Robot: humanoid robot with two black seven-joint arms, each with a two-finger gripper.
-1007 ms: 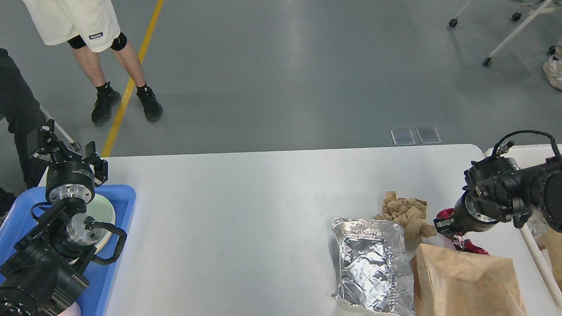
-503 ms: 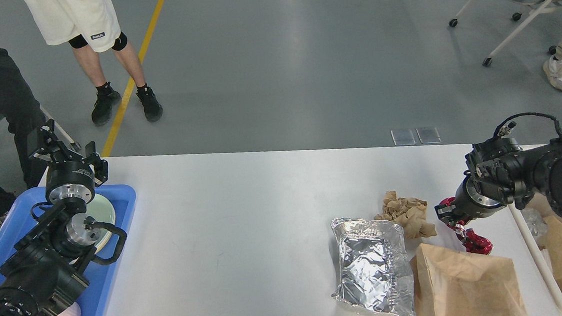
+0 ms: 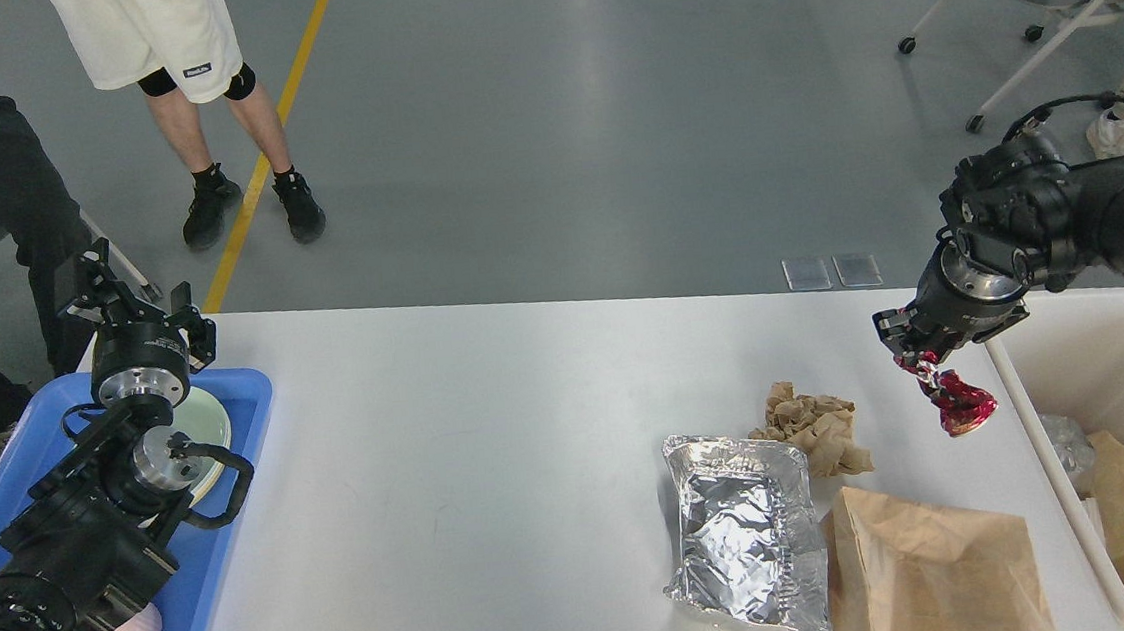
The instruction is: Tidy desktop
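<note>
Right gripper (image 3: 911,346) is clamped on a crumpled red wrapper (image 3: 958,399), which dangles below the fingertips, clear of the desktop (image 3: 491,431). The desktop lies beneath and to the gripper's left; the cream bin (image 3: 1020,400) sits just to its right and below. You should carry the wrapper rightward until it hangs fully inside the bin rim before parting the fingers, since the trailing end could snag the wall. Crumpled brown paper (image 3: 811,424), foil container (image 3: 745,532) and paper bag (image 3: 928,568) wait below-left. Left gripper (image 3: 124,290) hovers over the blue tray (image 3: 234,482); fingers look apart.
</note>
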